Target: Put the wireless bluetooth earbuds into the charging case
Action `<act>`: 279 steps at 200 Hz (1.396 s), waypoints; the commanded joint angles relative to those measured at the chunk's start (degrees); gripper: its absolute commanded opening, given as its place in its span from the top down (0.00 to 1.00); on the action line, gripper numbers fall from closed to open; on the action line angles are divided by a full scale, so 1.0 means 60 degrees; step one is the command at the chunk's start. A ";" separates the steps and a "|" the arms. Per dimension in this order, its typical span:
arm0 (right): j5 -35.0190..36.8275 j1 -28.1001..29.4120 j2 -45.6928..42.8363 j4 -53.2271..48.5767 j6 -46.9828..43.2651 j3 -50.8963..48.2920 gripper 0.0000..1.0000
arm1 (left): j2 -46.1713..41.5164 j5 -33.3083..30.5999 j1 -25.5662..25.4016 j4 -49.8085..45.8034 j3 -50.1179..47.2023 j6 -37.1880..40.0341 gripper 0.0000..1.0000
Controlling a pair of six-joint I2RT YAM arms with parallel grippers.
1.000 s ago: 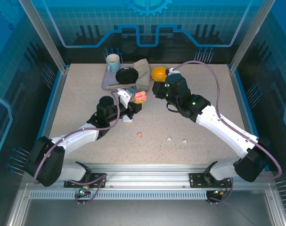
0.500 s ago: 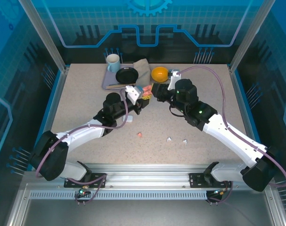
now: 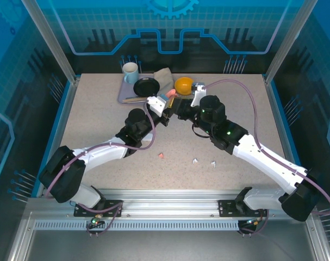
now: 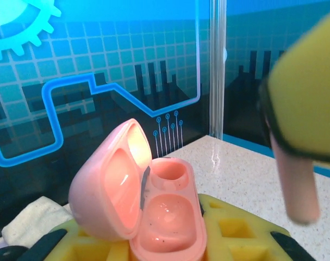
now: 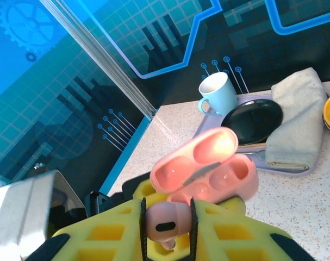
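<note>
With left gripper (image 3: 166, 111), grips open pink charging case (image 4: 154, 217) above worktop (image 3: 99, 119). With right gripper (image 3: 179, 106), pinches pink earbud (image 5: 165, 220) just beside case. Leaves second pink earbud (image 3: 161, 155) and 2 white earbuds (image 3: 195, 160) lying on worktop.

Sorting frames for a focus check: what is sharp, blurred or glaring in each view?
Left wrist view: the open pink case is sharp, glowing brightly inside; the pink earbud at the right edge is badly blurred. Right wrist view: earbud and case fairly sharp, the white block at lower left soft. Top view: even light, faint shadows.
</note>
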 commanded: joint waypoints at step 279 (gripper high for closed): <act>0.0130 -0.0096 0.0820 0.1295 0.0952 0.0225 0.76 | 0.0099 0.0456 -0.0184 0.0381 0.0516 -0.0781 1.00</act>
